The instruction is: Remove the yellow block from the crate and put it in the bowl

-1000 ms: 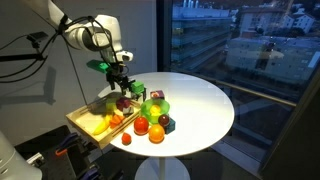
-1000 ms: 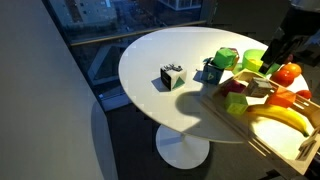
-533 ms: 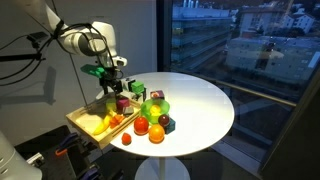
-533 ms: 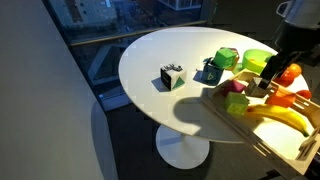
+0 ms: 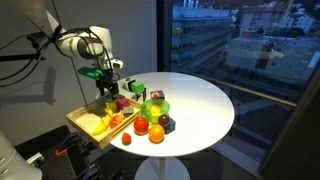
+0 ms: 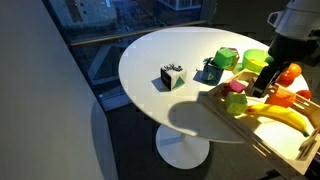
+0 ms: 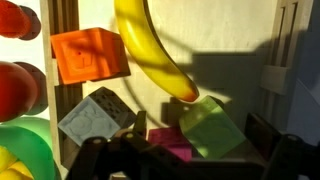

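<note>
The yellow-green block [image 7: 213, 127] lies in the light wooden crate [image 7: 240, 60] between a magenta block [image 7: 170, 143] and a banana [image 7: 155, 50]. It also shows in an exterior view [image 6: 237, 102]. My gripper [image 7: 195, 160] is open just above the crate, with a dark finger on each side of the block and nothing held. It shows in both exterior views [image 5: 108, 88] [image 6: 268, 85]. The lime-green bowl [image 6: 256, 60] stands on the white table beside the crate [image 6: 250, 140], also seen in an exterior view [image 5: 152, 108].
The crate also holds an orange block [image 7: 90, 55] and a grey patterned cube [image 7: 95, 118]. On the round white table [image 6: 170, 50] stand a green cube [image 6: 226, 60], a dark teal piece [image 6: 211, 72], a small white cube [image 6: 172, 76] and orange balls [image 5: 141, 126].
The arm has swung away from the bowl side and over the crate, and the gripper now sits lower above the blocks. The objects have not moved.
</note>
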Robot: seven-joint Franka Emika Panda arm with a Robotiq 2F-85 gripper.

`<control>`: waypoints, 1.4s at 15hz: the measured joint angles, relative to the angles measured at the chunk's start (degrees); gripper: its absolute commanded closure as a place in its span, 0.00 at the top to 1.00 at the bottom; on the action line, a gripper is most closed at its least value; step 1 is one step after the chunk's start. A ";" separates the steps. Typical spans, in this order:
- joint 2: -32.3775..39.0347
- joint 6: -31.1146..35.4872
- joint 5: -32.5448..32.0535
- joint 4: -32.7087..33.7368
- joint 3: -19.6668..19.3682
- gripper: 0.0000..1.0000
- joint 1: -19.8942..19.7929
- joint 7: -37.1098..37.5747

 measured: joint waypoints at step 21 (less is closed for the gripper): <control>2.59 12.10 -3.76 -3.02 0.84 1.00 1.47 26.22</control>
